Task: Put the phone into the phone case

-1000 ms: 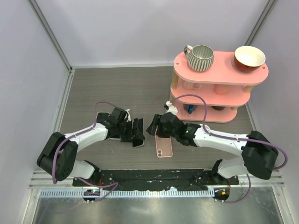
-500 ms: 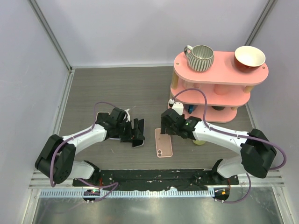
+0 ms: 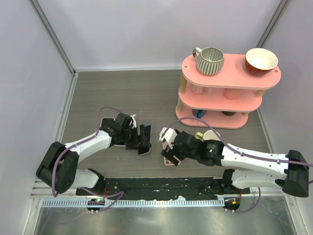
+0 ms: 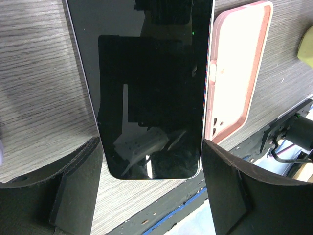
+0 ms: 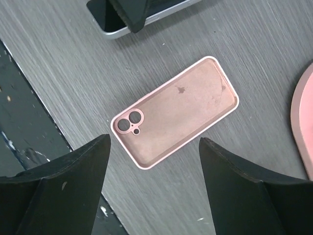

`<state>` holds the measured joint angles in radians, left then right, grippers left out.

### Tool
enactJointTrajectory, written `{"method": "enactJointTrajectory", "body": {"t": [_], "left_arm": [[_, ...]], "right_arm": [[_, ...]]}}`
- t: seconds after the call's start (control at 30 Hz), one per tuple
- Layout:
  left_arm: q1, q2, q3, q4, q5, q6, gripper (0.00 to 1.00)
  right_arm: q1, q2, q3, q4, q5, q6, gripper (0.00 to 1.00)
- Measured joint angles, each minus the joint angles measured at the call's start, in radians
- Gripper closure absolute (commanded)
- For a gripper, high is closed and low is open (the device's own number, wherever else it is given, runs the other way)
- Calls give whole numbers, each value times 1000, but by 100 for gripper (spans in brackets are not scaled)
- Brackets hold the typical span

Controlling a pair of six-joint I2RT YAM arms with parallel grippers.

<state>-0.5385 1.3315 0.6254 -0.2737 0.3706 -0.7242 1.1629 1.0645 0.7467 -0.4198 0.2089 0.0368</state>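
A: Where's the phone [image 4: 149, 88]?
B: Clamped in the left gripper [image 4: 151, 161], screen up, long axis top to bottom.
A: Room?
B: Phone case [image 4: 239, 63] lies flat just right of it, camera holes at its lower end, bare table [image 4: 39, 73] around; right gripper [image 5: 155, 147] gapes wide above.

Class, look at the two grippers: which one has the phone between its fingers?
The left gripper: its fingers clasp the black phone by its edges, whereas the right gripper hangs open above the pink phone case, holding nothing.
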Motion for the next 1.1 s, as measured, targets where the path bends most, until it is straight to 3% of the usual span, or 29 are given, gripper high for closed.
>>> {"method": "enactJointTrajectory", "body": {"t": [0.2,0.4,0.6,0.7,0.77,1.1], "left_arm": [[0,18,0,0,1,0,51],[0,18,0,0,0,1,52],[-1,12,0,-8,-4,3,52],[-1,6,0,-15,-8,3,52],[-1,2,0,-18,-12,3,51],[-1,0,0,-24,-16,3,52]], "right_arm": [[11,71,-14,20,-51,-200,22],[12,152,-13,81,72,-85,23],[-57,209,192,-18,310,378,28],[-109,291,299,-58,327,580,33],[-127,350,332,-85,347,714,41],[-143,634,528,-439,397,1425,46]]}}
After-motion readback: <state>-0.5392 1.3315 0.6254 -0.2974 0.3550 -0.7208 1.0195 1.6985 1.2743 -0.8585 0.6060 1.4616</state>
